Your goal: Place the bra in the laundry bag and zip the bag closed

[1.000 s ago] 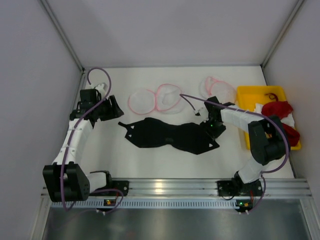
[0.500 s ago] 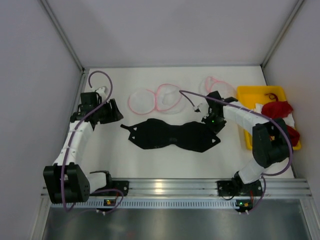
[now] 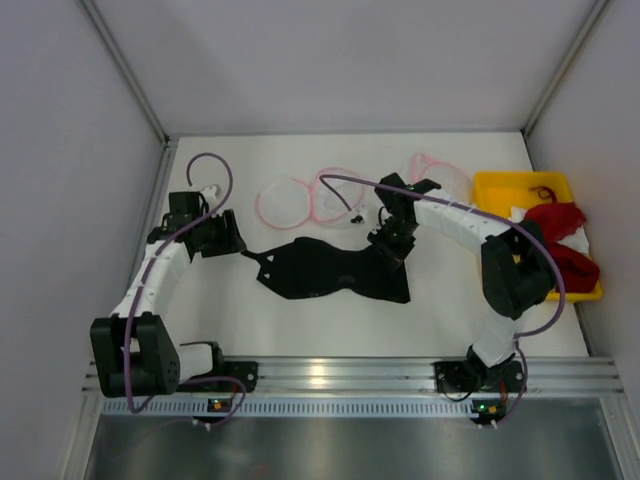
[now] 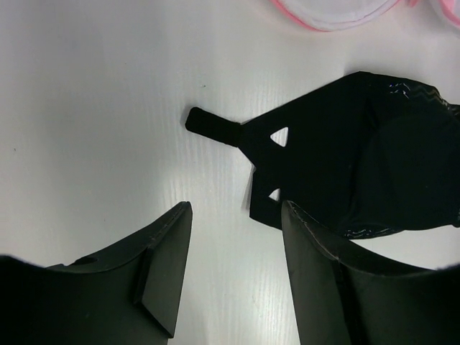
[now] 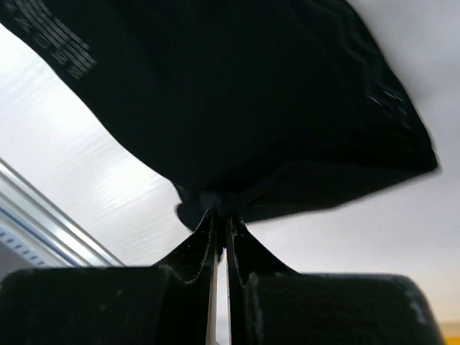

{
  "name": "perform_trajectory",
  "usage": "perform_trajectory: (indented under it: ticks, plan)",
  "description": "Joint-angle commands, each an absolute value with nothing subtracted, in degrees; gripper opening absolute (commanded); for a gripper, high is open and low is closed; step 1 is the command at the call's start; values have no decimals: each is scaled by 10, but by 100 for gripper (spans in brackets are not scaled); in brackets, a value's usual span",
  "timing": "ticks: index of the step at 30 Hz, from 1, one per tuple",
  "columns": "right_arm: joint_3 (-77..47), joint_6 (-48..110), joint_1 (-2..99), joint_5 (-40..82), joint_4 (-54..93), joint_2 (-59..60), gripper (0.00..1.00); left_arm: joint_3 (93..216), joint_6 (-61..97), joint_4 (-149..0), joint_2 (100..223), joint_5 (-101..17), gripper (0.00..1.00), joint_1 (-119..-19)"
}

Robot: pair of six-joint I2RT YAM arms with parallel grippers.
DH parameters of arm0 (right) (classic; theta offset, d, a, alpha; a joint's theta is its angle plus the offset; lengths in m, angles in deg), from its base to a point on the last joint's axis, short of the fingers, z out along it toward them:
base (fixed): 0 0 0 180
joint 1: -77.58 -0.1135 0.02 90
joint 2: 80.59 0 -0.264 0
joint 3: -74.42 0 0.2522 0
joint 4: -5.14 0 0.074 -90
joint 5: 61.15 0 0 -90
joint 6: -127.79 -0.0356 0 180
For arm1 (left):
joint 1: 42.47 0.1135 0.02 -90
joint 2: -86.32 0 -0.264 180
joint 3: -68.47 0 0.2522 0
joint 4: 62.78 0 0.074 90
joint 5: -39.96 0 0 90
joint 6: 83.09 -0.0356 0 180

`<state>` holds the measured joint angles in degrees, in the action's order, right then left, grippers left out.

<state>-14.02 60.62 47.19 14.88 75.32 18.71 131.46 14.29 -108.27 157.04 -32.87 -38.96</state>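
Bra lies spread out, just on the near side of the laundry bag. Right gripper is pinched tight on one wing, cloth bunching at the tips. Left gripper has its jaws apart over the other wing, holding nothing. We judge the bra light, limp and prone to folding. Wing edges look like the best hold.

table open near bra — mesh bags behind, bin right
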Motion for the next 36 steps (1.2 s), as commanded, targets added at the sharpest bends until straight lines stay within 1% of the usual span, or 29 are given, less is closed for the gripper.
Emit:
perform_trajectory:
  ticks: [1,6,9,10,12,14,18,20,21,22,25,26,28,29,30,33,34,35,36]
  plan:
    - [-184,579,442,87,763,231,0,1314,132,-1079,1580,-333,58,-385]
    - [-205,553,435,53,744,267,1,1314,140,-1079,1596,-336,58,-385]
    - [-210,541,435,42,730,274,10,1314,151,-1080,1614,-339,58,-387]
    - [-211,540,435,37,727,274,14,1314,154,-1079,1619,-340,58,-387]
    - [-213,532,436,30,722,272,17,1317,166,-1082,1645,-346,57,-387]
    - [-213,529,437,24,711,268,16,1319,173,-1081,1671,-344,57,-387]
    - [-220,511,442,-10,700,259,8,1328,179,-1081,1701,-342,56,-389]
    - [-224,506,443,-15,699,267,8,1330,178,-1081,1704,-347,56,-392]
    - [-223,505,444,-15,695,270,9,1331,175,-1080,1705,-349,56,-397]
    - [-223,504,444,-15,694,273,16,1331,174,-1080,1706,-361,56,-402]
    - [-225,504,444,-19,704,291,31,1337,173,-1080,1712,-378,56,-421]
    - [-225,504,444,-21,706,293,44,1340,171,-1081,1718,-395,56,-442]
    - [-224,504,444,-21,706,288,56,1350,170,-1080,1727,-413,56,-454]
    - [-221,505,444,-16,706,280,57,1354,170,-1079,1729,-419,56,-464]
    - [-220,506,444,-14,705,275,62,1362,170,-1079,1732,-424,56,-468]
    - [-223,511,451,-10,709,248,69,1374,174,-1071,1748,-442,56,-470]
    - [-224,513,454,-10,712,240,75,1381,173,-1067,1755,-445,56,-470]
    - [-226,516,457,-12,712,223,77,1384,169,-1061,1760,-443,57,-470]
    - [-227,518,463,-13,713,214,81,1392,168,-1059,1765,-445,57,-471]
